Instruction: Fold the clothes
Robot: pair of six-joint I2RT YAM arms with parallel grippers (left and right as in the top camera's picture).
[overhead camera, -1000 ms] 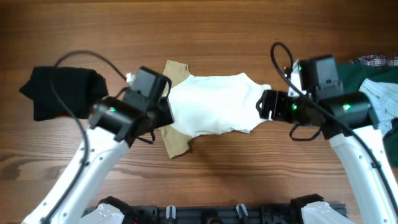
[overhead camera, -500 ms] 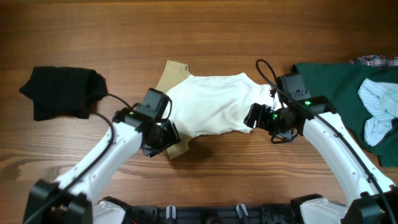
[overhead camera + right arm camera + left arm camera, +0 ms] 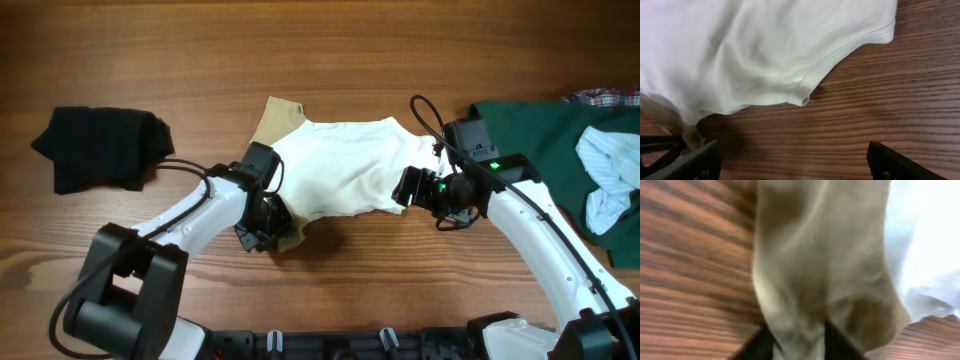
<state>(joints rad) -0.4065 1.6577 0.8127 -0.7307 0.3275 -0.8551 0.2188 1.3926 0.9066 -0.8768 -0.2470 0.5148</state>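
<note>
Wood-grain table (image 3: 350, 50) bears a cream-white garment (image 3: 345, 165) at centre. Left gripper (image 3: 268, 222): jaws nearly closed, pinching the garment's lower tan patch (image 3: 810, 270). Right gripper (image 3: 408, 187): jaws spread wide, holding nothing, just beside the garment's right hem. Black garment (image 3: 100, 148) lies far left, dark green garment (image 3: 530, 140) far right.

The wooden worktop (image 3: 330, 60) carries a cream-white garment (image 3: 345, 170) with a tan patch, spread between the left end effector (image 3: 262, 230) and the right end effector (image 3: 405, 187). A black garment (image 3: 100, 148) lies beyond the left one, and a dark green garment (image 3: 545, 135) beyond the right.
</note>
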